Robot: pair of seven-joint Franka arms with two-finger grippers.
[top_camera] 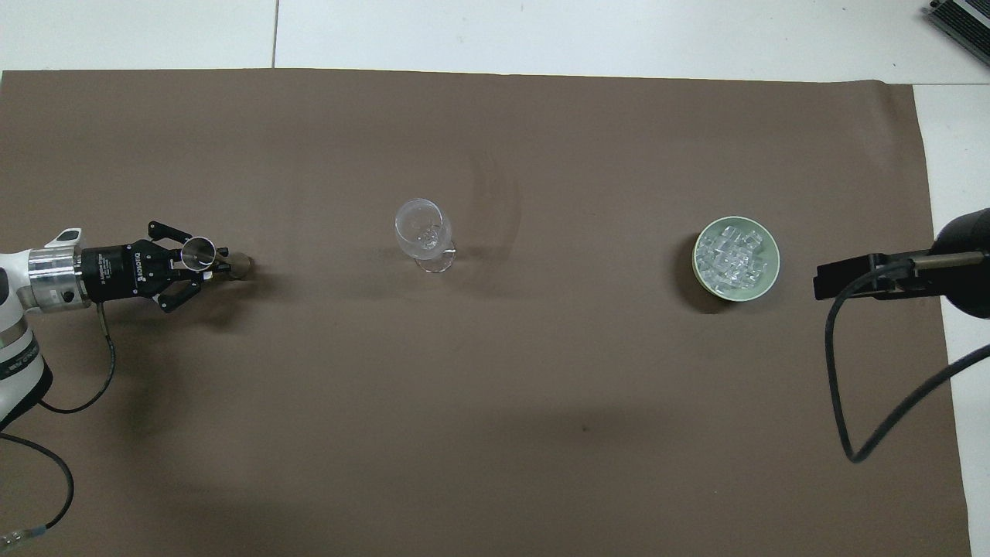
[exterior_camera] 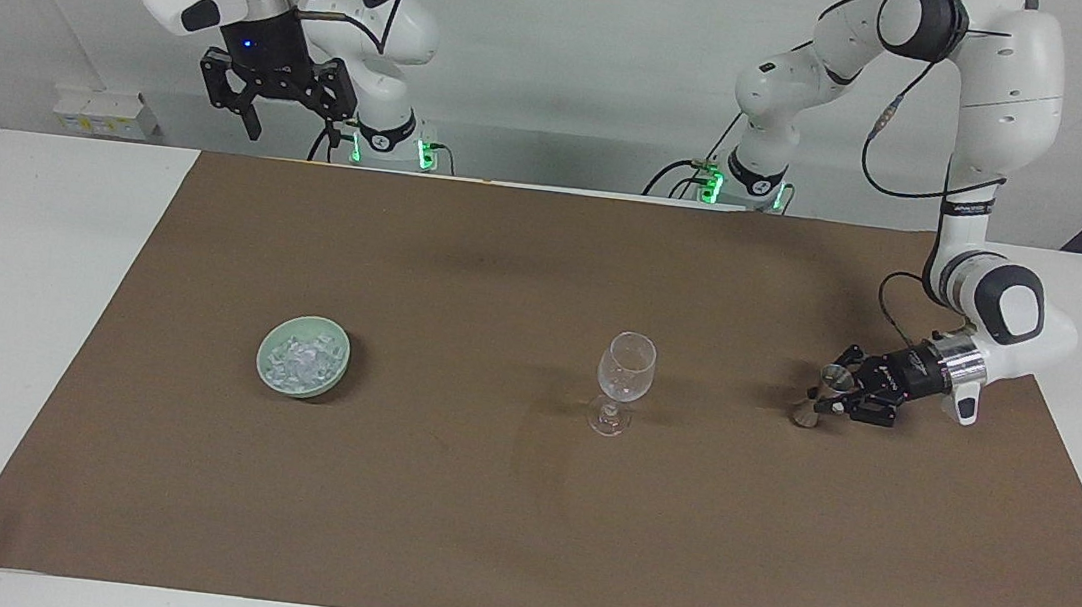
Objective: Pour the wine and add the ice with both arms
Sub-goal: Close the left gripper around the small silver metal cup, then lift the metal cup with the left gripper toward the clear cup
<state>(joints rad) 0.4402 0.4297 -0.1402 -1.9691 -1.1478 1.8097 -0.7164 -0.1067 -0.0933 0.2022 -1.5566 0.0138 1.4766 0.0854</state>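
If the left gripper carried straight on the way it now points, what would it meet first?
Probably the wine glass. The left gripper, shut on a small metal cup, points low across the brown mat toward it; their exact alignment is unclear.

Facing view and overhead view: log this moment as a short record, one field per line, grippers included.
left gripper: shut on the metal jigger, low over the brown mat
right gripper: open, raised, arm waiting
wine glass: upright at mid-mat
ice: in the green bowl, toward the right arm's end

High facing camera and steep overhead camera, opposed, share the brown mat [exterior_camera: 520, 502].
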